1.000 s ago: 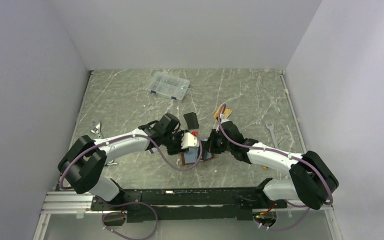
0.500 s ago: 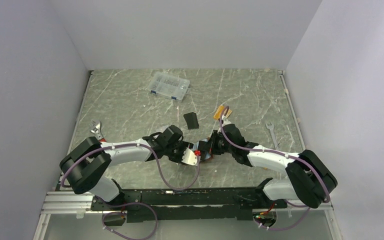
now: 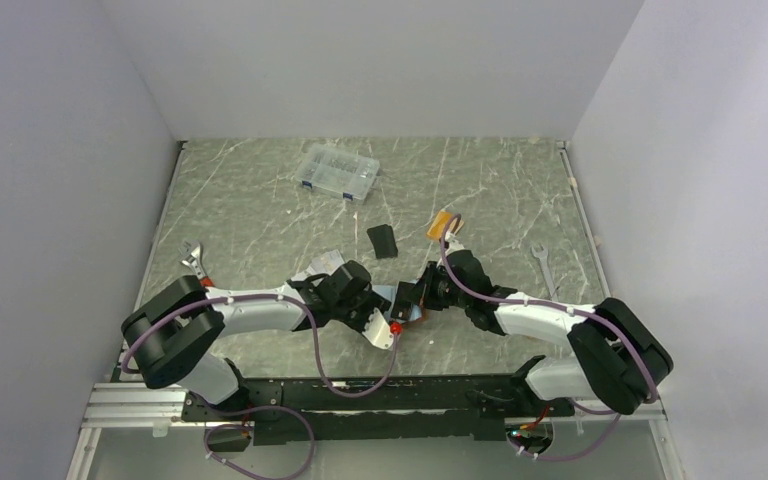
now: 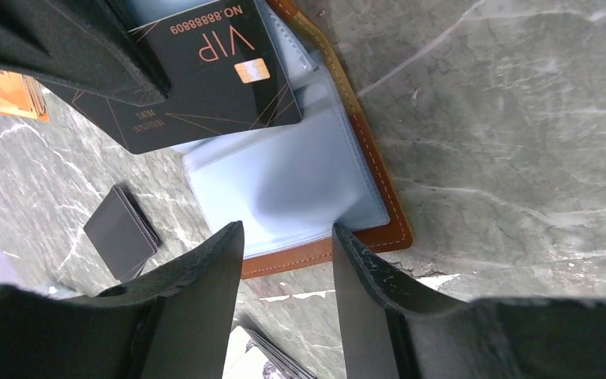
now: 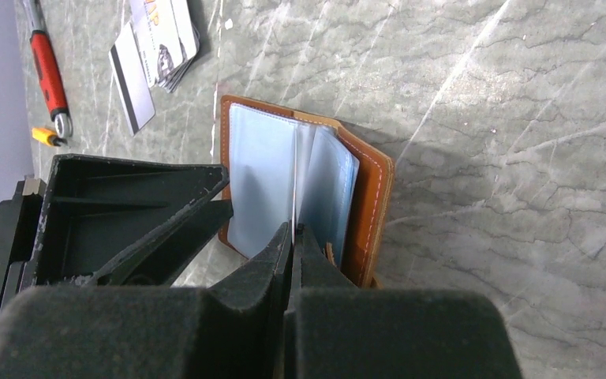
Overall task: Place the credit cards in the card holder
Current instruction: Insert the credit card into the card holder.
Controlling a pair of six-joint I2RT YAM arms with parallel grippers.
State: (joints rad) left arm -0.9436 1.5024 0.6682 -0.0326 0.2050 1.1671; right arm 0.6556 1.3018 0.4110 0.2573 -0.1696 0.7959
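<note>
Brown leather card holder [image 4: 308, 174], open, lies near-centre on the grey marbled table [image 3: 260, 200], mostly hidden from above. We see the right gripper [image 5: 292, 237] pinching a black VIP card [image 4: 221, 79]; the left gripper [image 4: 286, 233] gapes empty.

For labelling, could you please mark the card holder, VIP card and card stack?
Card holder [image 4: 300, 185], left wrist view, inner sleeve.
VIP card [image 4: 213, 87], left wrist view, printed face.
Card stack [image 5: 164, 38], right wrist view, top card.

Right jaws pinched on edge-on card [image 5: 293, 207], open card holder [image 5: 368, 207] beneath, credit cards [image 5: 160, 38] stacked top-left
</note>
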